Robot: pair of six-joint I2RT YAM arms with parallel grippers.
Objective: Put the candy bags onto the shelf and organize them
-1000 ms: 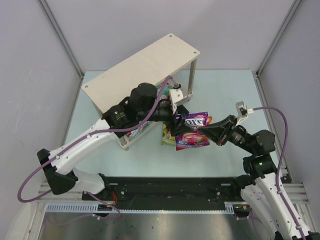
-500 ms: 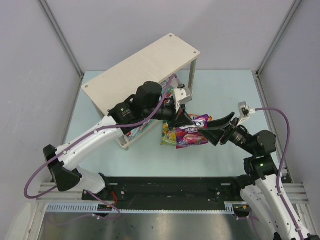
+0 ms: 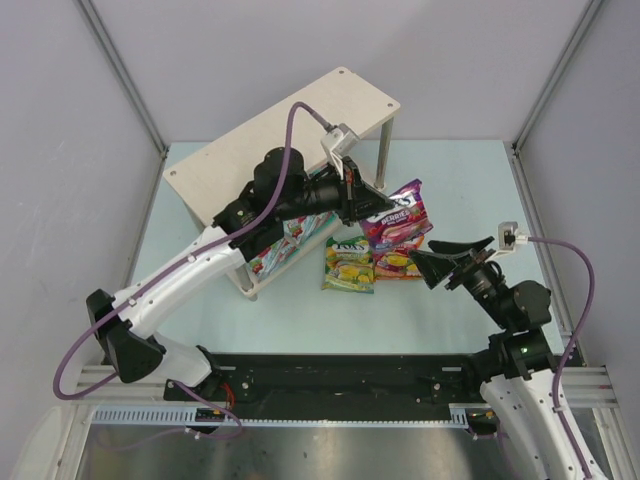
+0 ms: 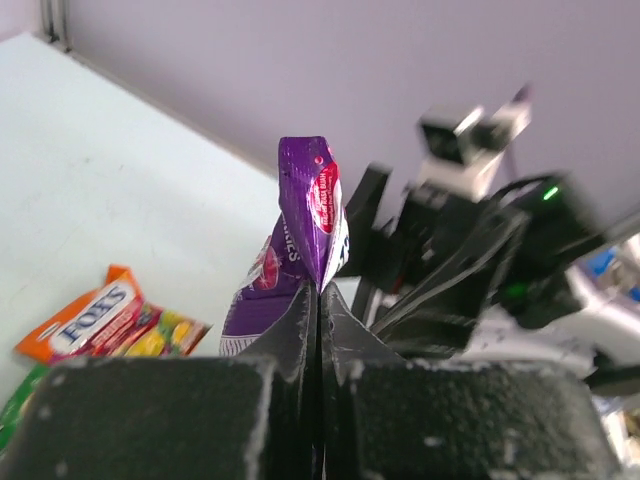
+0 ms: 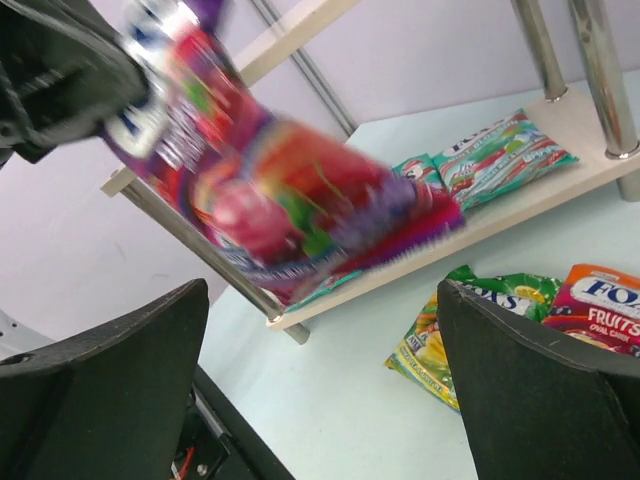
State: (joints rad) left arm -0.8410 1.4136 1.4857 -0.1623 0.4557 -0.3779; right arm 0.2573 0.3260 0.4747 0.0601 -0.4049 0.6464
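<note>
My left gripper [image 3: 372, 206] is shut on the edge of a purple candy bag [image 3: 398, 214], holding it in the air just right of the shelf [image 3: 285, 138]. In the left wrist view the purple bag [image 4: 303, 235] stands edge-on, pinched between the fingertips [image 4: 345, 325]. My right gripper [image 3: 432, 264] is open and empty, below and to the right of that bag, which is a blur [image 5: 285, 195] in its own view. A green-yellow bag [image 3: 348, 265] and a red-orange bag [image 3: 399, 264] lie on the table. Teal bags [image 3: 292, 234] lie on the shelf's lower tier.
The shelf's metal posts [image 5: 590, 70] and lower board [image 5: 545, 185] stand close behind the hanging bag. The right arm [image 4: 470, 260] is behind and to the right of the bag in the left wrist view. The green-yellow bag [image 5: 470, 325] and red-orange bag [image 5: 600, 305] lie beside the right fingertip.
The right gripper let go of the purple bag, opened wide and drew back to the right. The left gripper closed on the bag and carried it up and away from the table.
</note>
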